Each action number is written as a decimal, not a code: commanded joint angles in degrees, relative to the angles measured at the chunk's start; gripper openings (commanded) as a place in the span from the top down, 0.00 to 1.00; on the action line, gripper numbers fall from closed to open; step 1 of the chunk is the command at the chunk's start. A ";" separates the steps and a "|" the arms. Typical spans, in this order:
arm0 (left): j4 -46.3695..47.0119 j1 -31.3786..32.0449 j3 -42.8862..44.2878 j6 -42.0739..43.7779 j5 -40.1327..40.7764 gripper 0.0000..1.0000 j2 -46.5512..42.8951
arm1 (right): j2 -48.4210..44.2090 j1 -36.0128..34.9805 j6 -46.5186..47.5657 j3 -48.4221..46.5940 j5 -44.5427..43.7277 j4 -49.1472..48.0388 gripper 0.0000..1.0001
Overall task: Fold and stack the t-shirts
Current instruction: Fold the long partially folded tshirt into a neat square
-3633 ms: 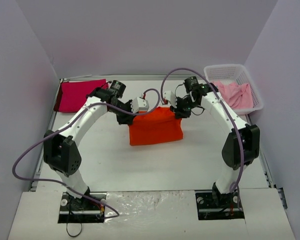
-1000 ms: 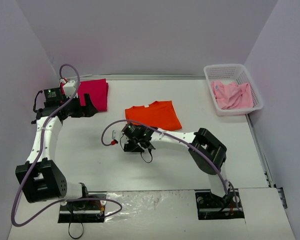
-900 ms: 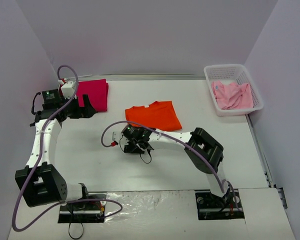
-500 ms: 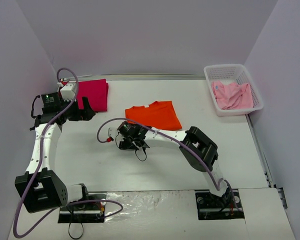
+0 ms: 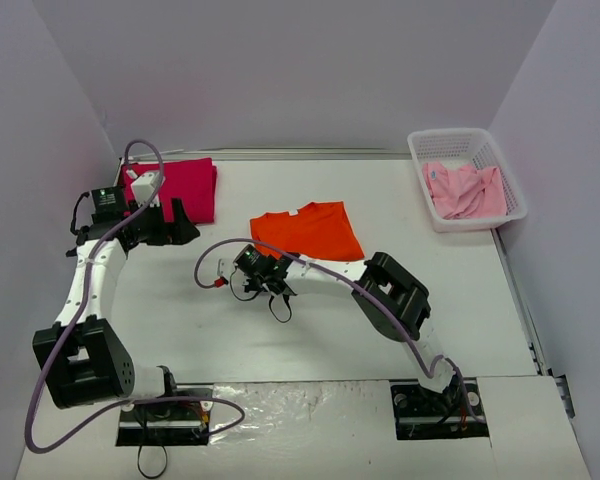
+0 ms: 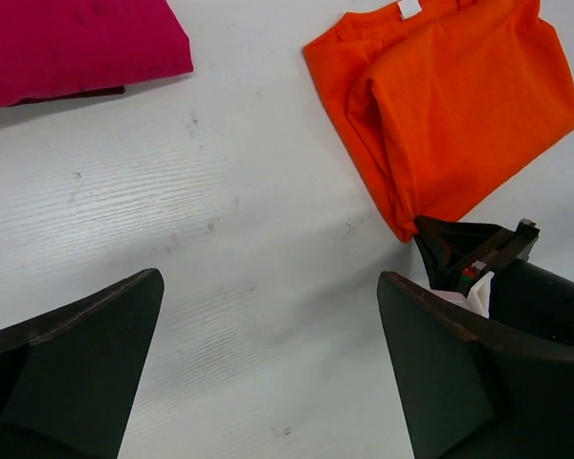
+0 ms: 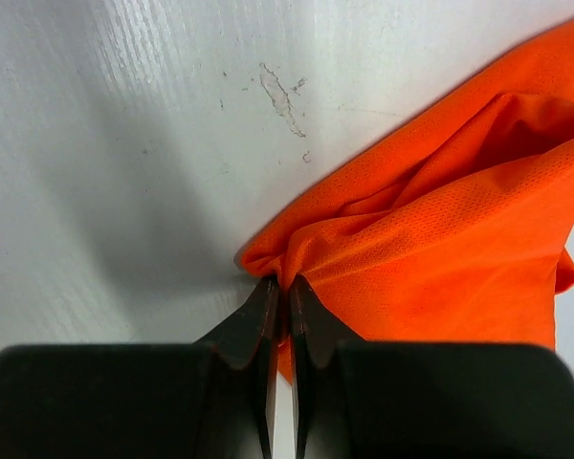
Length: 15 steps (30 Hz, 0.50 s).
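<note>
The bright orange t-shirt (image 5: 308, 230) lies folded mid-table. My right gripper (image 5: 270, 258) is low at its near-left corner. In the right wrist view that gripper (image 7: 285, 285) is shut, pinching a bunched corner of the orange cloth (image 7: 450, 239). A magenta-red t-shirt (image 5: 185, 188) lies folded at the back left. My left gripper (image 5: 185, 228) hovers just in front of it, open and holding nothing (image 6: 270, 279). The left wrist view shows the magenta shirt (image 6: 67, 43) top left and the orange shirt (image 6: 459, 105) top right. A pale pink t-shirt (image 5: 465, 190) lies crumpled in the basket.
A white lattice basket (image 5: 420, 150) stands at the back right against the wall. Grey walls close in the table on the left, back and right. The right arm's purple cable (image 5: 205, 268) loops out to the left of its wrist.
My right gripper has moved down and left to the orange shirt's corner and shut on it. The left gripper has shifted to the left and opened.
</note>
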State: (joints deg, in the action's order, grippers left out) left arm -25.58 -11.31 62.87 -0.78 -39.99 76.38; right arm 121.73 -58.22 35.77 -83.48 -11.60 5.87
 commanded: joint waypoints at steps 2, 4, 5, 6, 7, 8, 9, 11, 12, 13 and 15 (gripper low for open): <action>0.00 0.67 0.50 -2.29 -5.45 0.06 0.70 | -1.49 0.03 -0.53 -2.47 -0.35 5.11 1.00; 1.84 1.73 -1.51 -4.22 -7.64 0.06 1.14 | -2.02 0.21 -0.44 -3.09 -0.71 5.21 1.00; 4.81 2.08 -2.39 -5.63 -8.78 0.06 1.23 | -2.72 0.21 -0.44 -3.35 -0.71 5.47 1.00; 7.02 2.43 -4.58 -9.73 -10.10 0.06 1.49 | -3.16 0.30 -0.52 -3.61 -0.54 5.73 1.00; 9.30 2.52 -5.73 -12.21 -11.59 0.06 1.75 | -3.43 0.30 -0.52 -3.88 -0.45 5.91 1.00; 14.28 2.78 -6.79 -17.71 -14.91 0.06 2.19 | -4.21 0.38 -0.52 -4.40 -0.27 6.34 1.00; 16.60 3.05 -7.67 -20.47 -15.90 0.06 2.89 | -4.48 0.38 -0.70 -4.58 -0.18 6.44 1.00; 19.34 4.54 -8.12 -23.73 -17.66 0.06 5.79 | -5.19 0.56 -0.88 -5.11 -0.10 6.70 1.00; 19.60 5.15 -7.94 -25.75 -17.58 0.06 6.93 | -5.19 0.73 -1.14 -5.63 -0.01 6.70 1.00; 20.13 5.68 -7.94 -26.90 -17.58 0.06 9.12 | -5.28 0.91 -1.31 -5.99 0.08 6.70 1.00; 23.28 6.91 -8.46 -32.07 -17.84 0.06 12.46 | -5.28 1.00 -1.84 -6.95 -0.01 6.70 1.00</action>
State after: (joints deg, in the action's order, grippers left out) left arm -9.72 -5.82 54.50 -22.81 -54.17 86.15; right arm 120.60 -57.80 35.40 -87.13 -11.35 10.68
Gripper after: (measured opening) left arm 0.945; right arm 0.020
